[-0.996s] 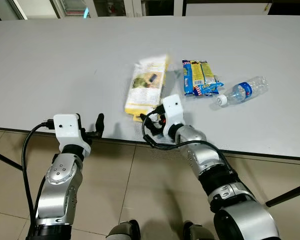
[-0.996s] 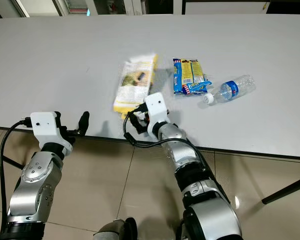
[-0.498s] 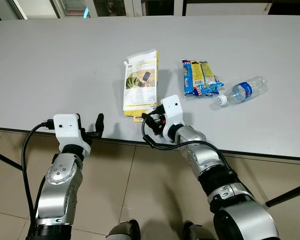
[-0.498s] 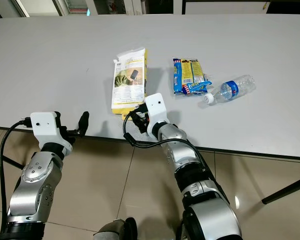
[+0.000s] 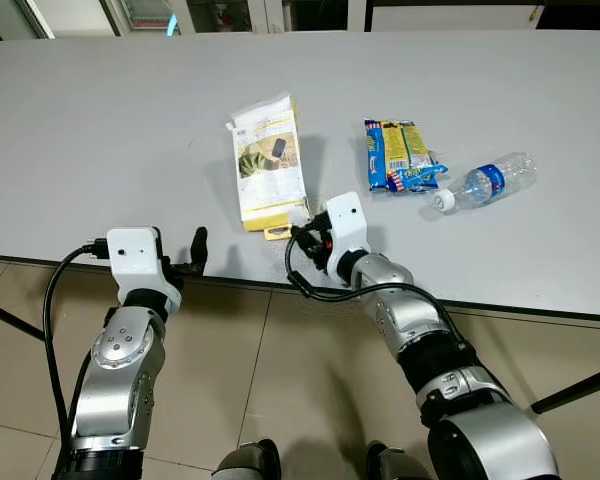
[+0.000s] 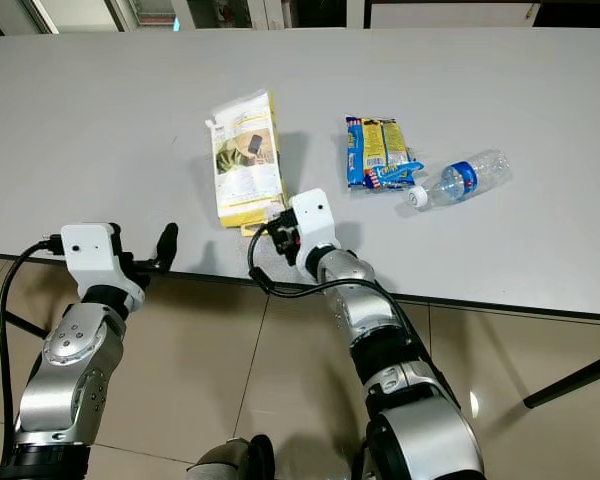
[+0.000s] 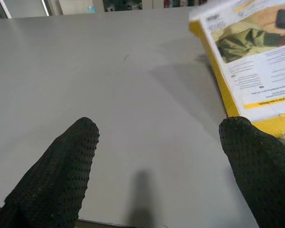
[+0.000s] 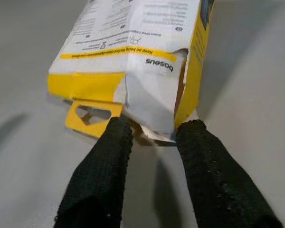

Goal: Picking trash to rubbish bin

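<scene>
A yellow and white cardboard box (image 5: 267, 160) is tilted over the grey table (image 5: 100, 130) with its far end raised. My right gripper (image 8: 154, 135) is shut on the torn flap at its near end, close to the table's front edge (image 5: 305, 222). My left gripper (image 7: 159, 137) stands open at the front edge, left of the box, holding nothing; one black finger (image 5: 198, 245) shows beside its white wrist block. A blue and yellow snack packet (image 5: 400, 155) and a clear plastic bottle (image 5: 485, 182) with a blue label lie to the right.
The table's front edge (image 5: 540, 308) runs across both eye views, with tiled floor (image 5: 280, 380) below it. A black table leg (image 5: 580, 388) angles out at the lower right. Glass doors and a wall stand beyond the far edge.
The box's far end has swung to the left while my right gripper holds its near end. The left arm, packet and bottle have not moved.
</scene>
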Tool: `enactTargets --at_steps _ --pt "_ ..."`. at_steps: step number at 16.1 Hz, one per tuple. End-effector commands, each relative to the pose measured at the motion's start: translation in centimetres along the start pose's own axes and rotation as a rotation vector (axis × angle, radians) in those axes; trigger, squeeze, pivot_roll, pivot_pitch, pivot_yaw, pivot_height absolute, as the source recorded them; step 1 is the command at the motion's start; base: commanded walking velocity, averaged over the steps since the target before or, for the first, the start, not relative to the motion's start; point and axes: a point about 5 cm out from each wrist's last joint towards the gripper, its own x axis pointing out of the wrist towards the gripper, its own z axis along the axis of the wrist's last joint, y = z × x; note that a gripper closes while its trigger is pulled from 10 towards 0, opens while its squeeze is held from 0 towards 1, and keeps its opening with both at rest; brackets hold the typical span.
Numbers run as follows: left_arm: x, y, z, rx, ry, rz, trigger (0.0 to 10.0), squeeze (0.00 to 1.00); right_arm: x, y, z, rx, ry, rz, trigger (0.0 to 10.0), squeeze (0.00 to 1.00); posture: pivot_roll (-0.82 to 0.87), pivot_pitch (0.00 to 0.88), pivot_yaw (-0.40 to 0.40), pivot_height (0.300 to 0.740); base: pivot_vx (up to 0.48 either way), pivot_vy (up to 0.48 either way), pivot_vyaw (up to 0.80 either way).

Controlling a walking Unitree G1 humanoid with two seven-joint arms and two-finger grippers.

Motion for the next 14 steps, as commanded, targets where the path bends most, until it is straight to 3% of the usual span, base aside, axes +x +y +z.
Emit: enactTargets --at_steps 1,8,14 --pt "-0.2 0.4 -0.1 0.012 0.006 0.023 10.0 0.00 0.0 0.3 -0.6 0.006 0.019 0.010 0.0 0.00 0.00 0.157 0.126 0.740 0.000 0.000 0.00" --pt "-0.2 0.4 -0.1 0.012 0.006 0.024 10.0 0.00 0.0 0.3 -0.6 0.005 0.017 0.004 0.0 0.00 0.00 0.157 0.126 0.740 0.000 0.000 0.00" --pt "-0.2 0.4 -0.1 0.014 0.005 0.026 10.0 0.00 0.0 -0.5 0.5 0.023 -0.049 -0.057 0.0 0.00 0.00 0.161 0.127 0.740 0.000 0.000 0.00"
